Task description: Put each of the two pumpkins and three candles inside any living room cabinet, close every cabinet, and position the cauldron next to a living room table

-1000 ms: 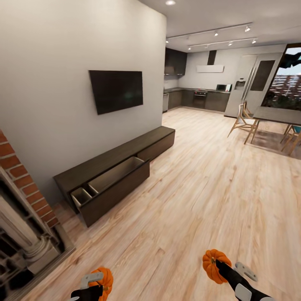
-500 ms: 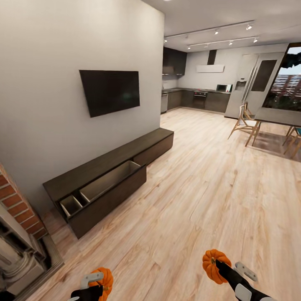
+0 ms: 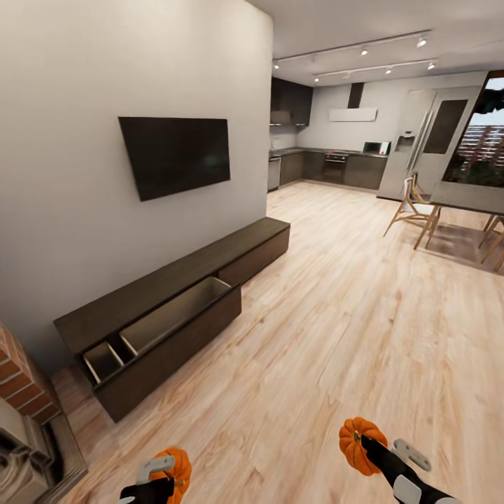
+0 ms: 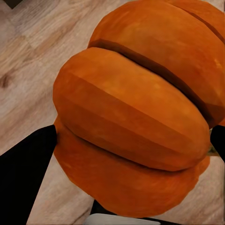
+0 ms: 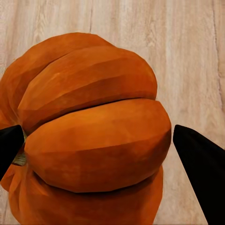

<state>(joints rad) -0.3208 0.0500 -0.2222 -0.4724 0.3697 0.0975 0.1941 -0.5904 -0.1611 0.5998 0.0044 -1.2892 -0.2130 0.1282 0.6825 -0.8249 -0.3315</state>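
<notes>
I carry two orange pumpkins. My left gripper point(image 3: 168, 476) is shut on one pumpkin point(image 3: 177, 467) at the bottom left of the head view; the left wrist view shows that pumpkin point(image 4: 136, 108) wedged between black fingers point(image 4: 23, 173). My right gripper point(image 3: 360, 442) is shut on the other pumpkin point(image 3: 355, 444) at the bottom right, seen up close point(image 5: 93, 136) between black fingertips point(image 5: 201, 164) in the right wrist view. The long dark-brown cabinet point(image 3: 175, 280) runs along the wall ahead on the left. Its near drawer point(image 3: 164, 327) is pulled out and looks empty.
A dark TV point(image 3: 175, 154) hangs above the cabinet. A brick fireplace point(image 3: 24, 392) stands at the near left. A dining table point(image 3: 465, 199) with wooden chairs point(image 3: 413, 213) is at the far right. The kitchen point(image 3: 329, 164) lies at the back, across open wood floor point(image 3: 336, 315).
The whole head view has shifted: cabinet, TV and fireplace slid left and lower as the camera moved. Both grippers keep their pumpkins in the same place in the picture.
</notes>
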